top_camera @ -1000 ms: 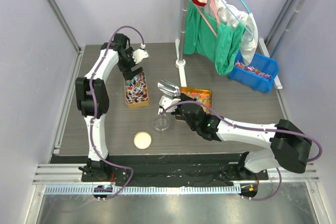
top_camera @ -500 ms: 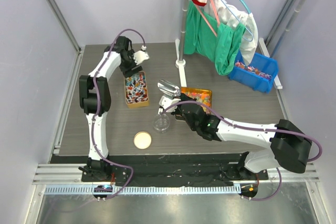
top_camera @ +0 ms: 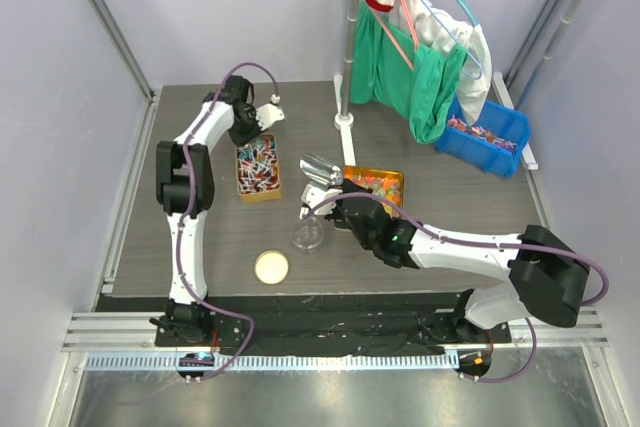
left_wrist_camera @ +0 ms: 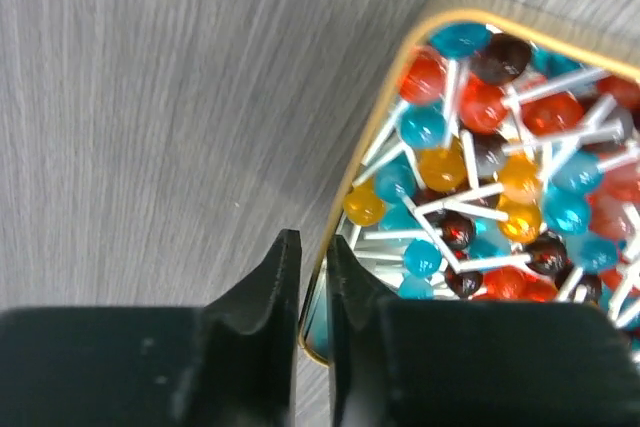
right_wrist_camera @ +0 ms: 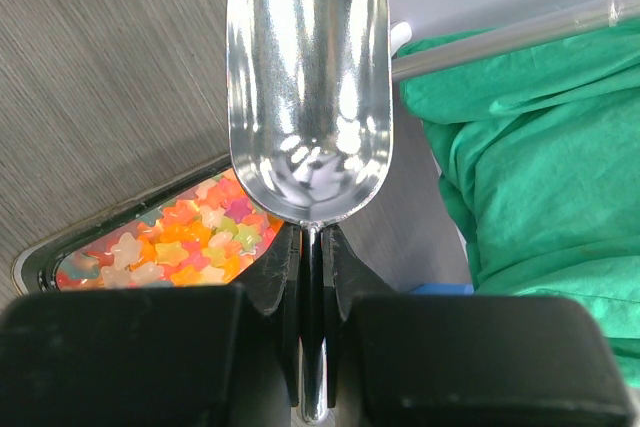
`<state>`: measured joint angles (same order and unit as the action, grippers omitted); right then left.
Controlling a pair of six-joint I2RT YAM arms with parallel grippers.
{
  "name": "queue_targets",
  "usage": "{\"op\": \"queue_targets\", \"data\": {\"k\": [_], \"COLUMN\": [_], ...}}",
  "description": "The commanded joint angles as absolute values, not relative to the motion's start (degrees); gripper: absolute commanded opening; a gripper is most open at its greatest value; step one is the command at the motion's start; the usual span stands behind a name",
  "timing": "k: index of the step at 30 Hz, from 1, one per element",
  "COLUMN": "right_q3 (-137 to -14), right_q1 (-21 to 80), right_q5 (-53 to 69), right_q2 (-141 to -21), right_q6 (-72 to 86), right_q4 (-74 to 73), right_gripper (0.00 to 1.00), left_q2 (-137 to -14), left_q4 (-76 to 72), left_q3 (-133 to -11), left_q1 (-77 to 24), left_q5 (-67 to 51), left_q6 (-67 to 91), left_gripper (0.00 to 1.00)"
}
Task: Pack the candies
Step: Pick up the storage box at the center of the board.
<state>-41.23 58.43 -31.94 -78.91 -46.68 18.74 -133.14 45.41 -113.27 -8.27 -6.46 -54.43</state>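
— So, what is the left gripper [left_wrist_camera: 312,243] doing?

— Its two fingers are standing almost together and pinching the rim of a gold tin [top_camera: 262,198]. One finger is sitting outside the wall and the other inside it.

— And where are the candies lying?

— The candies [left_wrist_camera: 520,179] are lying heaped in that same tin. They are round balls in blue, red, orange and dark brown on thin white sticks, crossing every way. The tin is sitting left of the middle of the table [top_camera: 450,207], toward its far edge.

— What is the right gripper holding?

— The right gripper [right_wrist_camera: 312,247] is clamping the thin handle of a metal scoop [right_wrist_camera: 308,77], with its jaws closed tight on it. The scoop is hanging just beside the left end of a second tin [right_wrist_camera: 120,215]. That tin is holding orange, yellow and green jelly pieces [right_wrist_camera: 170,247] near the middle of the table.

— Is anything lying around them?

— A small clear dish [top_camera: 307,237] is standing on the near side of the scoop. A round lid [top_camera: 271,267] is lying to the dish's left, close to the near edge. A blue bin [top_camera: 490,155] of small colourful pieces is sitting at the far right corner, beside green cloth [top_camera: 385,67] hanging from a stand.
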Motion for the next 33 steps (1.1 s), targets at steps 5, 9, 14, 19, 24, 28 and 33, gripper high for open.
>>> {"op": "queue_targets", "data": {"k": [5, 9, 14, 19, 24, 28, 33], "right_q3": [-41.5, -41.5, -41.6, -41.4, -41.2, -41.2, -41.7], "right_q1": [58.9, 59.1, 59.4, 59.3, 59.4, 59.4, 59.6], "right_q5": [-32.5, -32.3, -32.1, -32.1, -32.1, -31.9, -31.7], "right_q2": [-77.9, -77.1, -76.2, -75.6, -75.8, -76.5, -77.1], "right_q6": [-46.4, -46.1, -45.9, -45.9, -46.0, -46.0, -46.1], "right_q4": [22.4, 22.1, 21.7, 21.6, 21.9, 21.8, 21.4], "right_gripper": [0.01, 0.01, 0.01, 0.01, 0.01, 0.01, 0.01], "left_q2": [-127.0, -121.5, -118.6, -120.7, -121.2, -121.6, -122.0], "left_q4": [43.2, 41.8, 37.5, 35.8, 34.0, 34.4, 35.3], "left_q3": [-105.5, -96.9, -89.1, -87.7, -86.0, -85.5, -85.4], "left_q1": [-7.9, -7.9, -7.9, -7.2, -6.9, -6.9, -6.9], "left_q5": [-0.4, -0.4, 4.9, 7.7, 5.7, 2.9, 0.8], "left_q6": [-44.7, -39.9, -35.2, -30.5, -30.1, -30.8, -31.0], "left_gripper": [0.0, 0.0, 0.0, 0.09, 0.37, 0.44, 0.0]}}
